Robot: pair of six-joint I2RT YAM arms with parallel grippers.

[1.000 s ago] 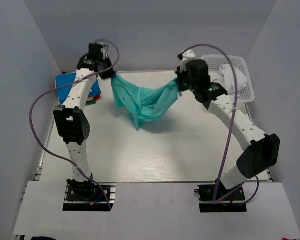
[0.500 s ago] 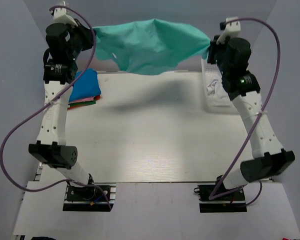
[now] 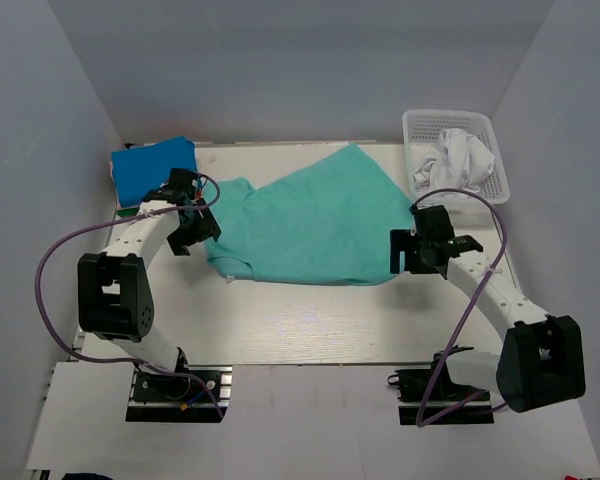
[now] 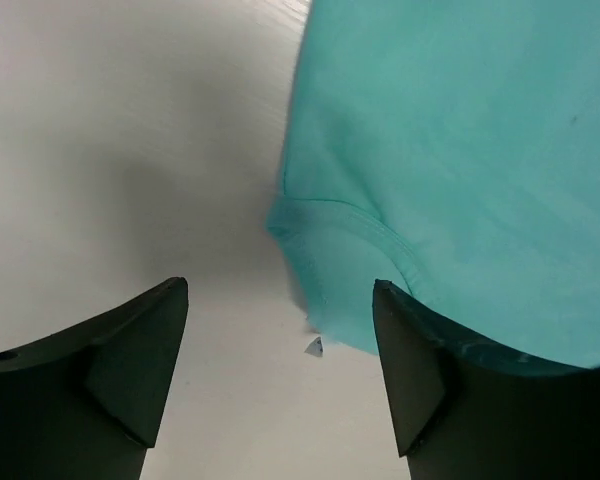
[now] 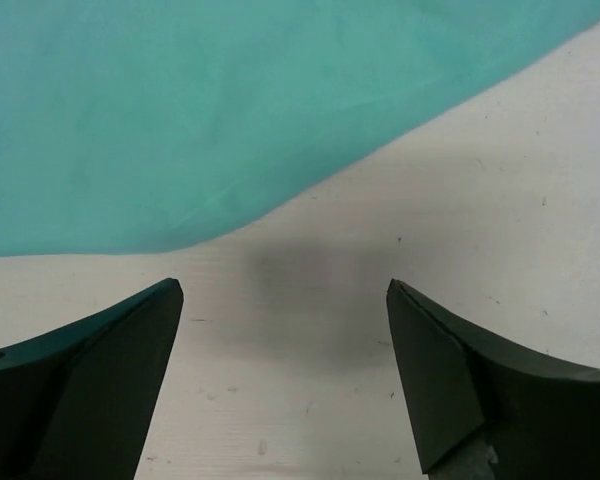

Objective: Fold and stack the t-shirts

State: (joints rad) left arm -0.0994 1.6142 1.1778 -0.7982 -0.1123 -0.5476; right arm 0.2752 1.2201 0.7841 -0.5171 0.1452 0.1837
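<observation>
So at this point the teal t-shirt [image 3: 310,220] was lying spread out on the table [image 3: 310,320], covering the middle and reaching up toward 12 o'clock. It was mostly flat, with a fold line running diagonally across the left half and a bit of bunching along the near left edge.

The left gripper [image 3: 190,238] sat right at the shirt's 9 o'clock edge. In its wrist view, the gripper [image 4: 280,340] had its jaws spread wide with nothing between them, just bare table and a hemmed edge of the shirt [image 4: 460,150] curling in from about 2 o'clock. One finger [image 4: 420,350] overlapped the fabric in that view, but I honestly couldn't tell if it was touching.

The right gripper [image 3: 400,252] was at the shirt's 4 o'clock corner, just beside the cloth. Same deal on its camera: the gripper [image 5: 285,350] was wide open and holding nothing, with the shirt [image 5: 230,100] filling the top of the view and its edge clear of both fingers.

Elsewhere, a white basket [image 3: 450,120] sat at the table's 1 o'clock corner with a crumpled white garment [image 3: 463,155] in it. A folded blue shirt [image 3: 155,170] was at 10 o'clock.
</observation>
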